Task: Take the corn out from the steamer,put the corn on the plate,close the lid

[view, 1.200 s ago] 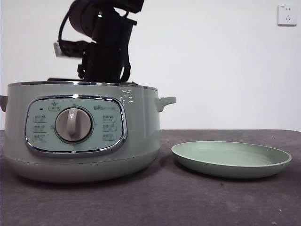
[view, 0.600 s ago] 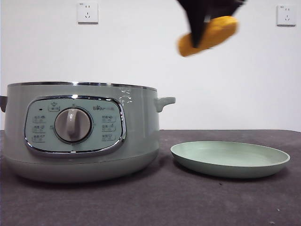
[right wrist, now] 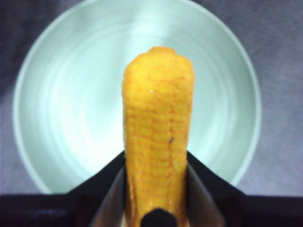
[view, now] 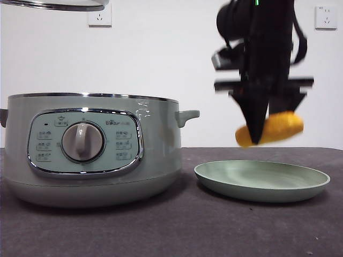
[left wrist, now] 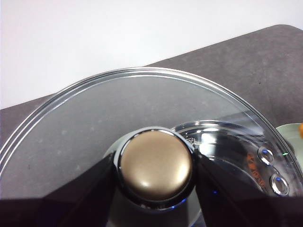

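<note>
corn (view: 278,128) is clamped lengthwise in the right end effector (view: 261,135), jaws narrow on both flanks of the cob, free end sticking out past the tips. it hangs directly above the plate (view: 316,181), not touching it; the right wrist view shows the cob centred over the plate's middle (right wrist: 57,123), rim visible except behind the gripper. cob is slightly tilted in the front view, one end lower.

left end effector (left wrist: 156,163) is closed on the lid's knob (left wrist: 156,165), holding the lid (left wrist: 71,123) up and off to the side. only the lid's chrome edge (view: 53,4) shows in the front view, well above the steamer (view: 161,155), which stands open on the desk (view: 171,230), beside the plate and apart from it.

step in hand, as i read it: set the corn down. suggestions:
- go straight down, no lateral drift, alignment already looks good
- level or keep the low end leading so it touches first, then open only once the cob rests on the plate floor
- it's round and smooth, will likely roll if dropped from height; the low rim won't stop much
- retract straight up, jaws wide enough not to drag the cob
- lid goes on after; keep it parked clear until the right arm is out
</note>
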Robot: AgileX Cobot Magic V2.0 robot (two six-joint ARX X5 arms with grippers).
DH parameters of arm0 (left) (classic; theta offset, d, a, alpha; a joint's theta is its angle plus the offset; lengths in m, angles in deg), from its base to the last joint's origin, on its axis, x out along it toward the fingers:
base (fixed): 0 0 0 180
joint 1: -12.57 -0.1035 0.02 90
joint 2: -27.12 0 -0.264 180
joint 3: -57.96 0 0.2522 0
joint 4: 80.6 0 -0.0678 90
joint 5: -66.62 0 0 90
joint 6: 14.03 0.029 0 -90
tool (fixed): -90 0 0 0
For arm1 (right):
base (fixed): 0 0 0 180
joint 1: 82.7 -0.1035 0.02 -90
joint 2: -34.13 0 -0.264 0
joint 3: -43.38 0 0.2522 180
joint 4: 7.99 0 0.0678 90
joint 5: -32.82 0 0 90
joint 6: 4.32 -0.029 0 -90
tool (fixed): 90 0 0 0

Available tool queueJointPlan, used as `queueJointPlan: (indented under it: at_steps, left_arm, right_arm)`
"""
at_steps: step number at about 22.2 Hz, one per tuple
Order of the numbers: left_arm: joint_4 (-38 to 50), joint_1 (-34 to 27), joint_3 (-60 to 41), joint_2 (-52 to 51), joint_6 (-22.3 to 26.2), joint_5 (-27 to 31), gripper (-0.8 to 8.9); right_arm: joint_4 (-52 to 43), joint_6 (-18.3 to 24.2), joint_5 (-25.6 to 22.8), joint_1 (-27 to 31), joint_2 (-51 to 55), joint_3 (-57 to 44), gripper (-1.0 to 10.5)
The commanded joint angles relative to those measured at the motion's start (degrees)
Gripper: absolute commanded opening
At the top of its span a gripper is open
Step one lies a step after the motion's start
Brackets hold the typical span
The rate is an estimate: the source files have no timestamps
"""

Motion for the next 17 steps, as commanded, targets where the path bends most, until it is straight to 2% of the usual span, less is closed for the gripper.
queueJointPlan:
  at_steps: [1, 8, 17]
  left_arm:
    - [3.21, -0.09, 0.48, -0.42, -0.17, 0.09, -0.09]
    - [3.28, -0.09, 0.48, -0.35, -0.15, 0.11, -0.09]
    - [3.26, -0.09, 0.48, -0.17, -0.15, 0.09, -0.09]
  right_arm:
    - [-6.67, -0.92, 0.13, -0.07, -0.70, -5.09, -0.2]
    - [-18.32, -0.94, 1.51, 0.07, -0.72, -13.31, 0.0]
    - [-18.51, -0.94, 1.51, 0.44, -0.76, -13.77, 2.9]
